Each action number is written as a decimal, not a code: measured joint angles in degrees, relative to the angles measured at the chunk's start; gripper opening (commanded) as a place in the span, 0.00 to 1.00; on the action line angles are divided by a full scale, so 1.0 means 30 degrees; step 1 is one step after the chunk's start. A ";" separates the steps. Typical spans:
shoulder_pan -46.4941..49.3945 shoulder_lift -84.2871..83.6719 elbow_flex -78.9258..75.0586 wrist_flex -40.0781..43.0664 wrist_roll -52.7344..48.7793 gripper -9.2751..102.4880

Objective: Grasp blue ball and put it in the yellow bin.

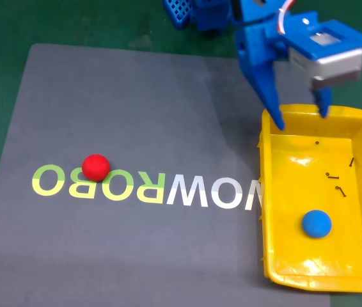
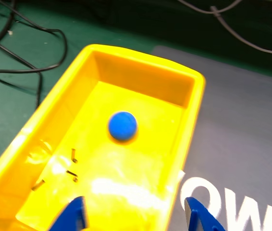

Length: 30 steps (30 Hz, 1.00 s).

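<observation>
The blue ball sits on the floor of the yellow bin, loose and touching nothing but the plastic under it. In the wrist view the ball lies out in the middle of the bin, closer to the far wall, clear of every side. A few small dark screws lie scattered on the bin floor, apart from the ball; the wrist view shows them near the left wall.

Up above, the gripper hangs over the far end of the bin in the fixed view, its two blue fingers spread wide apart with nothing between them, tips down at the bin's rim. In the wrist view the gripper shows as two blue tips at the bottom edge, one over the bin floor and one out past the right wall.

The bin rests on the right edge of a grey mat printed with large letters. Well off to the left in the fixed view, a red ball sits on that lettering. Under the mat, the green bench, and in the wrist view black cables trail across it beside the bin.
</observation>
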 measured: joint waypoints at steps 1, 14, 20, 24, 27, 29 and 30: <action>0.0264 0.0820 0.0586 0.0234 -0.0059 0.22; 0.3428 1.3359 0.8262 0.5215 -0.0762 0.08; 0.4893 1.8574 1.0078 0.9551 -0.0850 0.08; 0.5771 1.9043 1.0693 0.9932 -0.0850 0.08; 0.6211 1.9043 1.1133 0.9932 -0.0850 0.08; 0.6475 1.9043 1.1484 0.9932 -0.0850 0.08; 0.6650 1.9043 1.1660 0.9932 -0.0850 0.08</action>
